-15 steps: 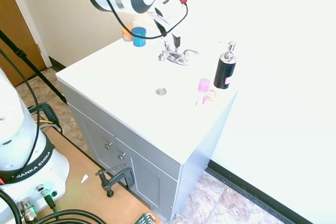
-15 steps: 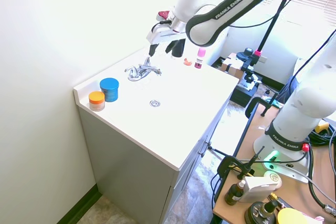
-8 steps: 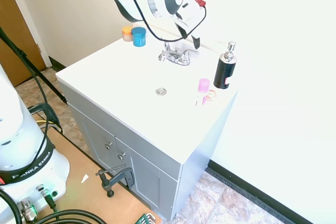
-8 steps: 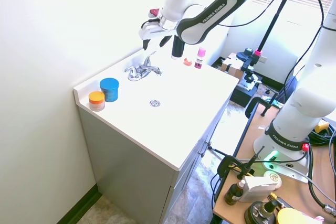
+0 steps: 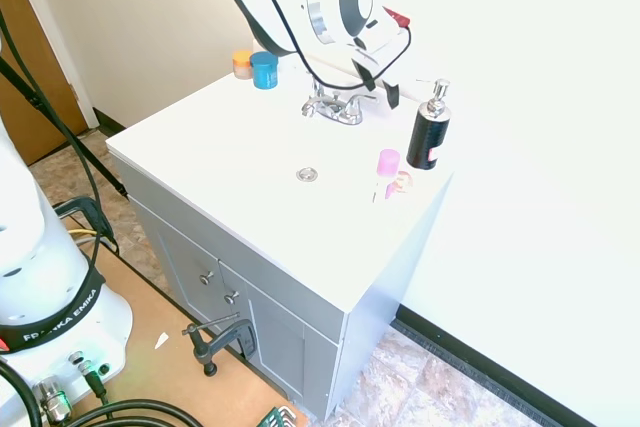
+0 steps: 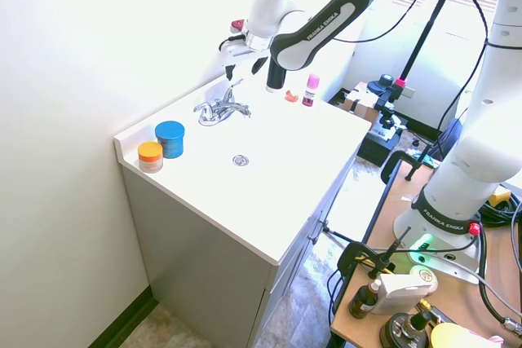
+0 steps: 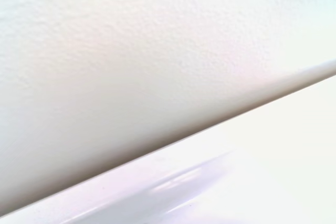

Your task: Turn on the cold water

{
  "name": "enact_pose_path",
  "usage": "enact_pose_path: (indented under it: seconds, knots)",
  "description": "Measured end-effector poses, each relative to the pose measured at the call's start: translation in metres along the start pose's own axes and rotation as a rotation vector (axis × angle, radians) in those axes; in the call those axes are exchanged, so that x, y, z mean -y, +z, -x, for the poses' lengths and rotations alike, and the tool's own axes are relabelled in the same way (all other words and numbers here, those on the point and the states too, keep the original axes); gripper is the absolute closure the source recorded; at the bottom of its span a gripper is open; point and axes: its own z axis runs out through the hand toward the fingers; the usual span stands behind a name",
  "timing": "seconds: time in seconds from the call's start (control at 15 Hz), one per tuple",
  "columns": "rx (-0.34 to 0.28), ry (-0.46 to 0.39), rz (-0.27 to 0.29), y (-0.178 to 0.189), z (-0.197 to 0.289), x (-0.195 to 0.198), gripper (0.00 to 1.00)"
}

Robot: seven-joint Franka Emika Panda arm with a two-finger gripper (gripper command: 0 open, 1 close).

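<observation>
A white-topped sink cabinet fills this small bathroom corner, with a bare wall behind it. Your hand hangs near the wall with its fingers apart and nothing in them. Look just below and a little in front of it: the shiny tap sits there, and its right-hand lever, the cold one, is the nearer one, its long side pointing toward the black soap bottle.

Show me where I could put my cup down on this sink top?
The biggest bare patch is the front of the white countertop, between the drain and the front edge. The stretch from the blue jar to the faucet is also free. It's crowded at the back right corner: gripper, black soap pump bottle and pink bottle.
</observation>
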Motion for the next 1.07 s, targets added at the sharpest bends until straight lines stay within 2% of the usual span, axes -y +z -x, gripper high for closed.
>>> enact_pose_path:
  seconds: [0.27, 0.47, 0.73, 1.07]
  knots:
    - [-0.006, -0.006, 0.05, 0.003, -0.002, -0.003, 0.0]
    - [0.007, -0.031, 0.078, 0.003, -0.005, -0.003, 0.0]
    - [0.03, -0.071, 0.144, 0.002, -0.004, -0.007, 0.0]
    - [0.125, -0.087, 0.228, -0.001, 0.002, -0.016, 0.0]
